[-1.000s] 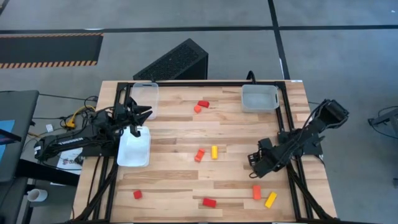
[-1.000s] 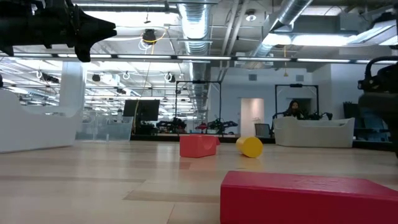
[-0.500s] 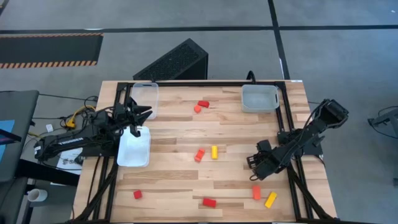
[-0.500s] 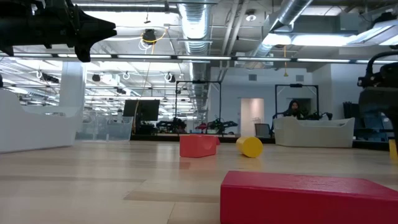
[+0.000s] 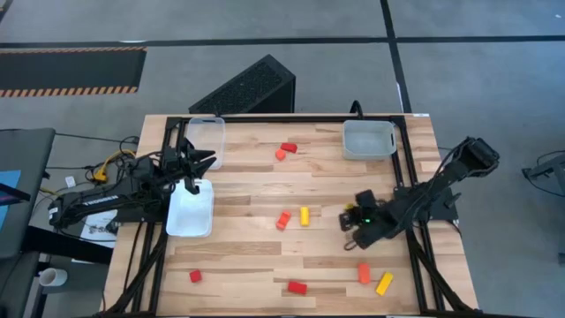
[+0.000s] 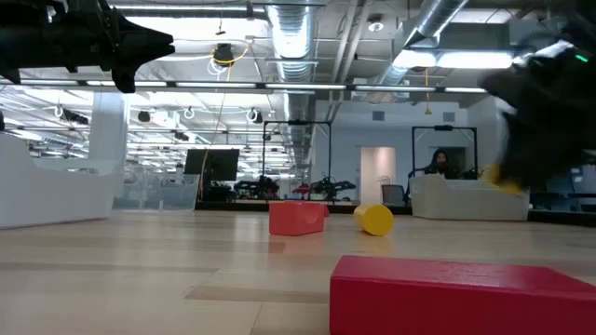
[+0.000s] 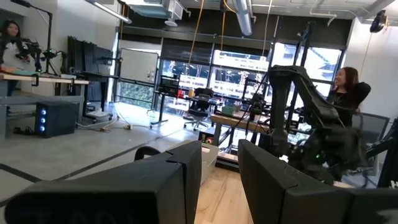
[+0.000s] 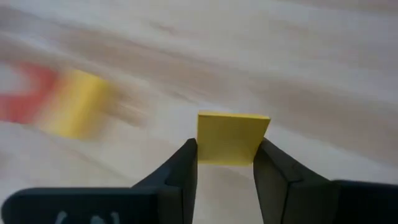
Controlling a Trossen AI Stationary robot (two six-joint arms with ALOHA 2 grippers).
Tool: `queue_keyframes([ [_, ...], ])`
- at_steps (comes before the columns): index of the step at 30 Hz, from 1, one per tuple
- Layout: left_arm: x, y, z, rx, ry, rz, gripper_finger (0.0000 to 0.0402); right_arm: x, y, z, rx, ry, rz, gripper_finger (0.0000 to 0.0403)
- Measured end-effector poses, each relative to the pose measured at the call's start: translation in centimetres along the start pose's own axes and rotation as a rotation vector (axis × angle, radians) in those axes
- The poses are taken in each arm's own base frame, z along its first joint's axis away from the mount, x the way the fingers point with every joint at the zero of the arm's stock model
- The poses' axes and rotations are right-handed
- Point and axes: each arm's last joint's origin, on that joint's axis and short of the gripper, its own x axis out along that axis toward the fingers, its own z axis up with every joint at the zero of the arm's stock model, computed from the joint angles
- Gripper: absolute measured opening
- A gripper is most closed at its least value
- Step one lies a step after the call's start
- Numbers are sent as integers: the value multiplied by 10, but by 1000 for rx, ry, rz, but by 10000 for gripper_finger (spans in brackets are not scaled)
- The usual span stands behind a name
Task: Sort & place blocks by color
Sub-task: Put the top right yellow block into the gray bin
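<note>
My right gripper (image 8: pixel 227 148) is shut on a small yellow block (image 8: pixel 233 134) above the wood table (image 5: pixel 247 252), right of centre (image 5: pixel 353 231); in the low view it is a dark blur (image 6: pixel 545 102) with the yellow block (image 6: pixel 503 177) below it. Loose blocks lie flat on the table: red (image 5: pixel 289 147), orange (image 5: pixel 283 220), yellow (image 5: pixel 305 215), red (image 5: pixel 297 287), orange (image 5: pixel 364 273), yellow (image 5: pixel 384 283). My left gripper (image 5: pixel 196 163) waits open and holding nothing at the table's left side, over a clear tray (image 5: pixel 190 212). My right gripper pinches the yellow block by two opposite side faces (image 8: pixel 202 140) between its two fingers (image 8: pixel 183 165). The fingers slant downward from the table's right side. The block's flat face shows beyond the fingertips, and the block is lifted clear of the table.
Two more clear trays stand at the far edge, one on the left (image 5: pixel 205 140) and one on the right (image 5: pixel 369 138). A red block (image 5: pixel 195 276) lies near the front left. A big red block (image 6: pixel 466 293) fills the low view's foreground. People sit in the room behind.
My right gripper has risen and swung a little toward the table's left and far edges, tipping as it went. The yellow block, low beside the table half a second ago, now hangs clear above it in the gripper.
</note>
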Motion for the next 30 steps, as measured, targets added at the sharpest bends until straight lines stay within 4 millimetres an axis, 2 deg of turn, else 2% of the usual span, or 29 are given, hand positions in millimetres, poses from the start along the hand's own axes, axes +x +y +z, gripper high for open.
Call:
queue_keyframes([
  [6, 0, 0, 0, 1, 0, 2, 93, 19, 34, 30, -159, -28, 267, 126],
  [12, 0, 0, 0, 2, 1, 11, 93, 36, 36, 70, -253, -145, 286, 127],
  [16, 0, 1, -1, 1, 10, 14, 93, 45, 37, 96, -287, -165, 369, 125],
  [19, 0, 1, -3, 2, 24, 17, 93, 53, 32, 116, -295, -175, 409, 124],
  [25, 0, 2, -7, 1, 71, 25, 93, 67, 5, 152, -302, -179, 330, 125],
  [30, 0, 2, -9, -2, 90, 29, 93, 53, -23, 176, -274, -232, 268, 124],
])
